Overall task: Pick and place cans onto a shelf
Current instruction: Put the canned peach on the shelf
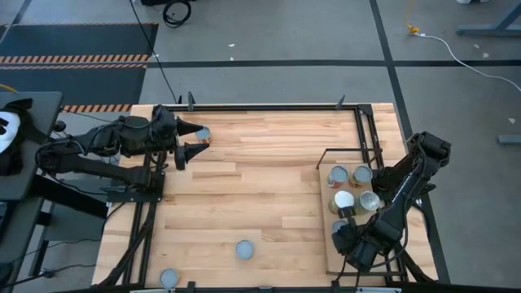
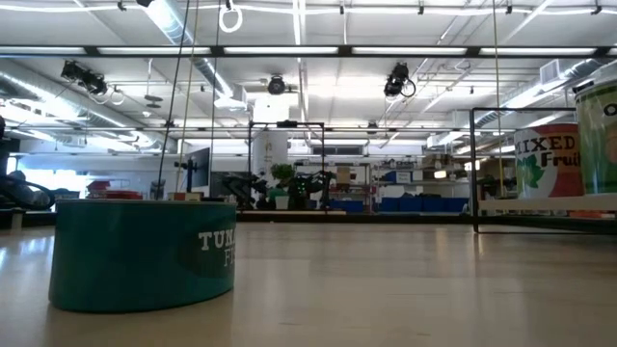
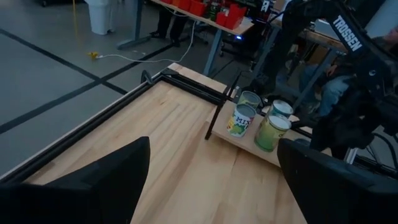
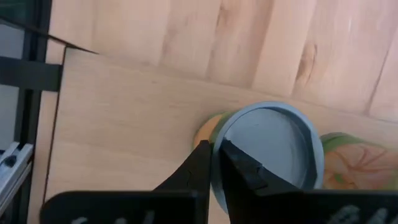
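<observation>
The shelf (image 1: 331,262), a pale board with a black wire frame, lies at the table's right. Several cans stand on it, among them a white-topped one (image 1: 343,199) and a fruit can (image 3: 242,119). My right gripper (image 4: 212,163) points down over the shelf's near part, shut on a grey-topped can (image 4: 268,148). My left gripper (image 1: 198,138) hangs open at the far left, above the table, with a can (image 1: 203,134) on the table showing by its fingertips. Two more cans (image 1: 244,249) (image 1: 169,278) stand near the table's front edge. My right gripper pinches the can's top rim (image 4: 216,149) between its two fingers, one finger (image 4: 200,165) outside the wall and the other (image 4: 245,171) inside the rim on the lid. The fingers come from above, pointing down. The can is upright on the shelf (image 4: 124,124), beside another can (image 4: 354,168).
In the low view a teal tuna can (image 2: 145,255) stands close by on the planked tabletop. The shelf's wire frame (image 1: 364,138) rises at its far end. A black rail (image 1: 269,107) runs along the table's far edge. Bare planks fill the table's middle.
</observation>
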Robot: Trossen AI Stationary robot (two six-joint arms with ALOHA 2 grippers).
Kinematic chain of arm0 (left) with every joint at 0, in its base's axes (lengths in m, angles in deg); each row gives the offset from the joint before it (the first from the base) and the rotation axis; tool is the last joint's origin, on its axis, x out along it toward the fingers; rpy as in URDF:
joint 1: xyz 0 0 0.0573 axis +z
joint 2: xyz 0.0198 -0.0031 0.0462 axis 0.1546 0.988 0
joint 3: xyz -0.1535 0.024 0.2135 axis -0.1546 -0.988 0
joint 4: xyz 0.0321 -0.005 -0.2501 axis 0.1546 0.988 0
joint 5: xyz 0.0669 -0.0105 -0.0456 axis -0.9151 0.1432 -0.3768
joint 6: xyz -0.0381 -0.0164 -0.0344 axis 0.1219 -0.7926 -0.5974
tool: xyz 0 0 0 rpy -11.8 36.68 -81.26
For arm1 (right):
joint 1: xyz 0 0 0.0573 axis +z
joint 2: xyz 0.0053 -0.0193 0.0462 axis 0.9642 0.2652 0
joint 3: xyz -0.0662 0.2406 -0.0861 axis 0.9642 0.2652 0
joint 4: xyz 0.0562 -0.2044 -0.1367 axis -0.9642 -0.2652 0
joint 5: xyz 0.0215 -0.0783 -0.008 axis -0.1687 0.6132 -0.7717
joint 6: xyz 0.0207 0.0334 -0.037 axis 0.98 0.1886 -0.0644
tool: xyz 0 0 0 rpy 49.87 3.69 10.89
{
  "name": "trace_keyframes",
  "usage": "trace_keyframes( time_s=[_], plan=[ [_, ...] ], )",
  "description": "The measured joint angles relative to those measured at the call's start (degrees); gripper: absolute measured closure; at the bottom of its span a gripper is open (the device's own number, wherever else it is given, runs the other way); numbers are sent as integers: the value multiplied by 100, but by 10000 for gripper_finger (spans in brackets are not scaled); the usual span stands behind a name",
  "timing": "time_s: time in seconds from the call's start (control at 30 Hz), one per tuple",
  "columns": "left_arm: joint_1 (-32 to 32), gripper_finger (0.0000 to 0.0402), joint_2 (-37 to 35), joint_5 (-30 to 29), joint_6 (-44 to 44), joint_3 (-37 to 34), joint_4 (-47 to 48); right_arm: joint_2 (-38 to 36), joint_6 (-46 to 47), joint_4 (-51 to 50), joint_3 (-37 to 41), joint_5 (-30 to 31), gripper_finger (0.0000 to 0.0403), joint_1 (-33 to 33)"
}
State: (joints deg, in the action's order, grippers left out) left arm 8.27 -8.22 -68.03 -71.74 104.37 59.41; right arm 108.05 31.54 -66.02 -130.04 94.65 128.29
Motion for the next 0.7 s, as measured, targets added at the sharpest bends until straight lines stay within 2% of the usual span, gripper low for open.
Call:
trace_keyframes(
  time_s=[0.4, 0.7],
  plan=[
    [0, 45, 0, -2, -31, 0, -44, 18, 109, 21, 17, -332, 320, 0],
    [0, 45, 0, -2, -26, 0, -35, 16, 431, 8, 8, -553, 318, -2]
  ],
)
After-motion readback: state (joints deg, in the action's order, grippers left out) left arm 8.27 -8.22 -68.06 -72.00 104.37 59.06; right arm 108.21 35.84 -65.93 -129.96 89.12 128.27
